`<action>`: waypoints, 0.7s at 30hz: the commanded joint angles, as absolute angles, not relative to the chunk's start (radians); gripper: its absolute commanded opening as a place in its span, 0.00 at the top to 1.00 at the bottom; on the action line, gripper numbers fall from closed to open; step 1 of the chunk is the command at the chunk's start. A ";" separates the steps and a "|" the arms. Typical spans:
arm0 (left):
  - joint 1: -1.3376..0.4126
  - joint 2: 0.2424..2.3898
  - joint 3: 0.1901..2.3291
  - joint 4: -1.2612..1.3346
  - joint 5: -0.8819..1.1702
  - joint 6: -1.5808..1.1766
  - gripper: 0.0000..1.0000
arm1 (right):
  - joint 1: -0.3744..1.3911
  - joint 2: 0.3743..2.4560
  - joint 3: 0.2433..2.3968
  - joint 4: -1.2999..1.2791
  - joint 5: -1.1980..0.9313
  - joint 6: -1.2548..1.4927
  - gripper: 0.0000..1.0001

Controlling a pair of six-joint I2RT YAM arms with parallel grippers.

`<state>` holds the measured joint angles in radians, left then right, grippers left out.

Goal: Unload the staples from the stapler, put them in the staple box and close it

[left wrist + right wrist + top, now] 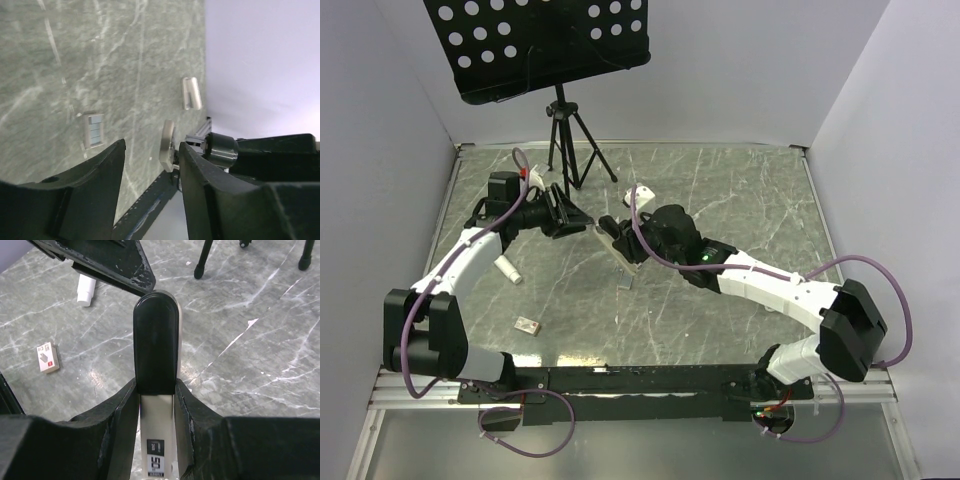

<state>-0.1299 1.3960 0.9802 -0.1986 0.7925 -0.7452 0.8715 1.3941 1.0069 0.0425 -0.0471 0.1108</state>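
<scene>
My right gripper [618, 238] is shut on the stapler [628, 258] and holds it at mid-table. In the right wrist view the stapler [156, 340] stands between my fingers [125, 410], its dark rounded end pointing away and its pale body with a small label toward the wrist. My left gripper [575, 218] is open just left of that end. In the left wrist view the stapler's silvery end [167, 145] shows just beyond the gap of the gripper [150, 152], close to the right finger [200, 175]. I cannot make out any staples for certain.
A small tan block [528, 324] lies front left, also in the right wrist view. A white cylinder [507, 268] lies under the left arm. A black tripod stand [565, 140] with a perforated board stands at the back. A small white item [645, 190] lies behind the grippers.
</scene>
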 commanded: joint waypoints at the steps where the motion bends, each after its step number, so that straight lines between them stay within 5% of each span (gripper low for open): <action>1: -0.127 1.365 0.939 -0.088 0.897 -0.810 0.48 | 0.871 1.331 1.022 0.175 -0.034 0.109 1.00; 15: -0.130 1.387 0.882 0.047 0.937 -0.841 0.50 | 0.871 1.350 1.037 0.202 -0.063 0.114 1.00; 21: -0.153 1.414 0.882 0.063 0.953 -0.864 0.59 | 0.871 1.381 1.043 0.219 -0.067 0.130 1.00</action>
